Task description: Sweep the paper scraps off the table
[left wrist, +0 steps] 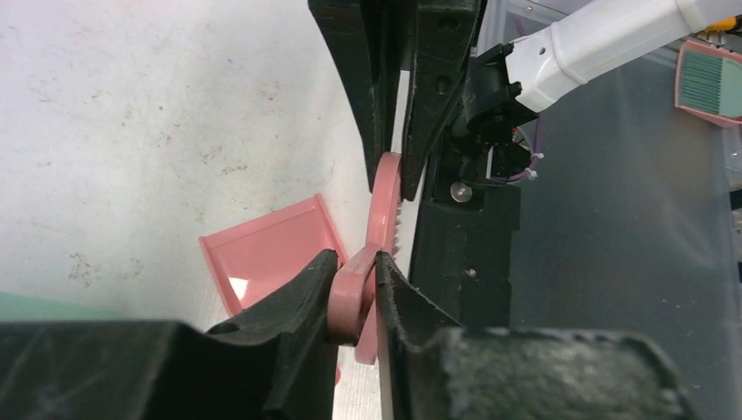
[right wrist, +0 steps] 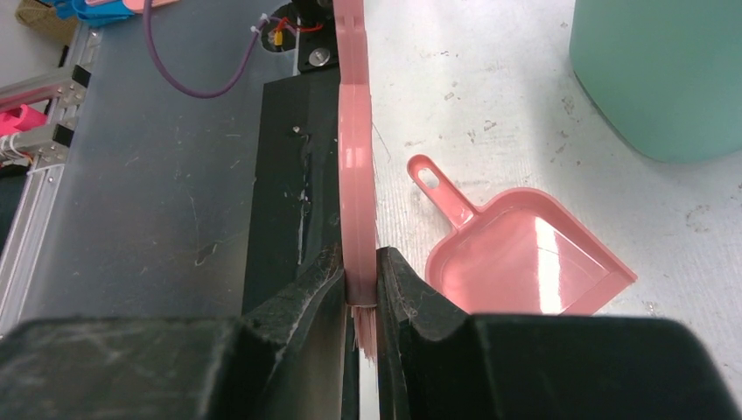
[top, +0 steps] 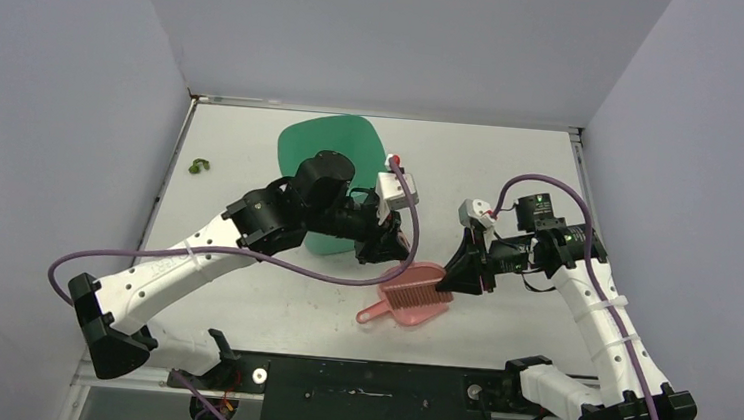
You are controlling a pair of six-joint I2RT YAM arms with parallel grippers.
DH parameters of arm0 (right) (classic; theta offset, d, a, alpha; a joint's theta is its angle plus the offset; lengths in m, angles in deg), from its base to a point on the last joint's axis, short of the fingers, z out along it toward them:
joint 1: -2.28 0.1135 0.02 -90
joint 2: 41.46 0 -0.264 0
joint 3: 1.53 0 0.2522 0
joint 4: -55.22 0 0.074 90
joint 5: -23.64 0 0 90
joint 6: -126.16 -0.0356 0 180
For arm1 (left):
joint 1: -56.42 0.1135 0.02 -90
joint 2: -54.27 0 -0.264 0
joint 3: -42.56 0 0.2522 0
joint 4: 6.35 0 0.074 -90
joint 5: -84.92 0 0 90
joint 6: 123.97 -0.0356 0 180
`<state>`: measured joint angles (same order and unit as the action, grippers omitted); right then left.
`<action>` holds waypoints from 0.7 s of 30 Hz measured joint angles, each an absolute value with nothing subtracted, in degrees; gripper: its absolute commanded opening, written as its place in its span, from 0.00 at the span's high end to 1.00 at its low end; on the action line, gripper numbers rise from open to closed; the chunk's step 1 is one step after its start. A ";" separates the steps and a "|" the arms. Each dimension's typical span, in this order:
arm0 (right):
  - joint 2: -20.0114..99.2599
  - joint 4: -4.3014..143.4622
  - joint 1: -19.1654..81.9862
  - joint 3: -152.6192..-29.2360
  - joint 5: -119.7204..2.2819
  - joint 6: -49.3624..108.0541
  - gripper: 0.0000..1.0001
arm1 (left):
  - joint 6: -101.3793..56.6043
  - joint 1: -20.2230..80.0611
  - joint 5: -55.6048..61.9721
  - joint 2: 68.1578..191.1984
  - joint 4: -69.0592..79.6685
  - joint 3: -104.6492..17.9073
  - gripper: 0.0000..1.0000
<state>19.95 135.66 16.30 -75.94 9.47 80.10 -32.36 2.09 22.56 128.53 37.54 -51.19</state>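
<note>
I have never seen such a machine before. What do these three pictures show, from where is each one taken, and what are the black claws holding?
The machine is two white robot arms bolted at the near edge of a white table. The wide picture comes from a fixed camera above and behind them. The other two come from small cameras on each wrist, so the black shapes at the bottom are that arm's own fingers.

Both claws, the left gripper and the right gripper, are closed on the same pink brush, one at each end, above a pink dustpan lying on the table. A green bin stands farther back. One small olive paper scrap lies near the left wall; I see no others.
</note>
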 measured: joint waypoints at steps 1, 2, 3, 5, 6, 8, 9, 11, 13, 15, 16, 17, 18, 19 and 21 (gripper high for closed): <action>19.95 135.66 16.39 -75.94 9.45 80.13 0.95 | -32.47 2.16 22.63 128.77 38.02 -51.38 0.90; 19.95 135.57 16.55 -75.94 9.06 80.19 0.95 | -32.36 2.18 23.04 129.01 38.61 -51.71 0.93; 19.97 135.27 16.59 -75.94 8.77 80.30 0.95 | -32.32 2.16 23.50 129.12 39.02 -52.02 0.97; 19.99 135.09 16.61 -75.94 8.73 80.34 0.91 | -32.51 2.07 24.11 129.12 39.64 -52.35 1.00; 19.99 135.09 16.63 -75.94 8.75 80.32 0.81 | -32.60 2.07 24.13 129.12 39.96 -52.52 1.00; 19.99 134.98 16.65 -75.94 8.66 80.28 0.58 | -32.54 2.09 24.13 129.08 40.58 -52.61 1.00; 19.99 134.63 16.68 -75.94 8.47 79.99 0.51 | -32.47 2.07 23.98 128.95 40.82 -52.61 1.00; 19.88 133.15 16.68 -75.87 7.94 77.77 0.41 | -32.25 1.98 22.15 128.36 42.43 -52.59 1.00; 19.34 128.53 16.68 -75.08 6.48 73.15 0.34 | -31.57 2.05 18.82 126.89 44.36 -52.56 1.00; 18.20 123.77 16.68 -73.23 4.10 68.65 0.29 | -31.14 2.05 15.37 124.60 46.02 -52.56 1.00; 17.59 121.63 16.68 -72.20 2.81 66.49 0.28 | -30.87 2.05 12.40 122.54 47.24 -52.56 1.00; 17.00 119.66 16.68 -71.19 1.34 64.39 0.27 | -30.63 2.05 9.88 120.47 48.16 -52.56 1.00; 16.72 118.20 16.68 -70.58 0.23 62.77 0.26 | -30.57 2.03 7.26 118.41 49.12 -52.61 1.00; 16.54 117.10 16.68 -70.25 -0.76 61.46 0.26 | -30.46 2.05 4.44 116.25 50.15 -52.76 1.00; 16.54 115.16 16.68 -70.12 -2.35 59.34 0.25 | -30.63 2.07 -2.05 112.29 52.58 -53.79 1.00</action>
<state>16.54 115.16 16.68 -70.12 -2.35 59.34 -30.63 2.07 -2.05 112.29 52.58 -53.79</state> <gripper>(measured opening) 0.735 0.100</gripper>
